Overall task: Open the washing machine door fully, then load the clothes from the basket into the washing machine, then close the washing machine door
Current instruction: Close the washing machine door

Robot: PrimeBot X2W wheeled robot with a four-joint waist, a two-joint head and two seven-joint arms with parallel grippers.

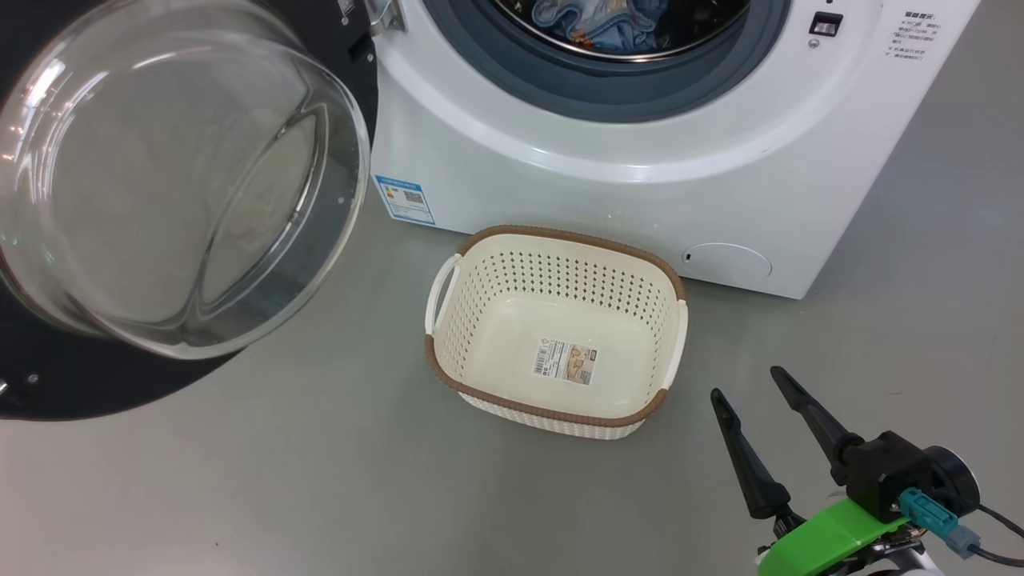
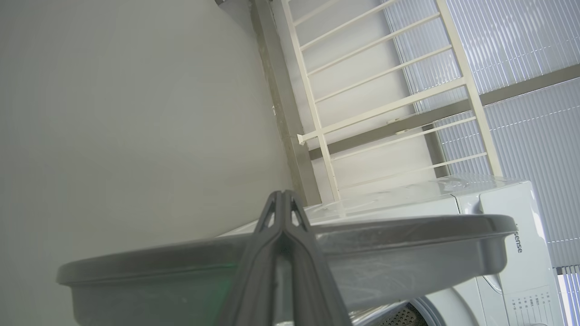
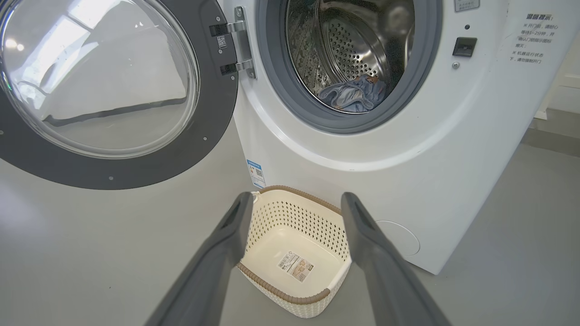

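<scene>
Shows the washing machine door (image 1: 160,184) swung wide to the left of the washing machine (image 1: 640,200), hung on a steel hinge (image 3: 235,45) beside the grey rubber ring (image 3: 272,90), its clear glass bowl bulging toward the head camera. Finds the clothes (image 1: 600,20), light blue with orange-brown print, bundled low inside the perforated steel drum (image 3: 358,50), behind the ring's lower lip. Places the basket (image 1: 560,234) on the grey floor (image 1: 320,480) just in front of the machine and apart from its white front: cream, perforated, brown-rimmed, with a sticker (image 1: 566,360) on its bare bottom. Sets a blue label (image 1: 404,198) low on the machine's front, between door and basket in the head view.

Catches the right gripper (image 1: 744,381) at the lower right, to the right of the basket and clear of it, dark fingers spread wide and holding nothing. Frames the basket between those fingers in the right wrist view.

Has the left gripper (image 2: 283,194) with fingers pressed together tip to tip, rising in front of a broad grey rim (image 2: 408,226), with the machine's white top behind and a white railing (image 2: 385,108) and ribbed blinds (image 2: 521,45) beyond. Cannot tell whether those fingers touch the rim.
</scene>
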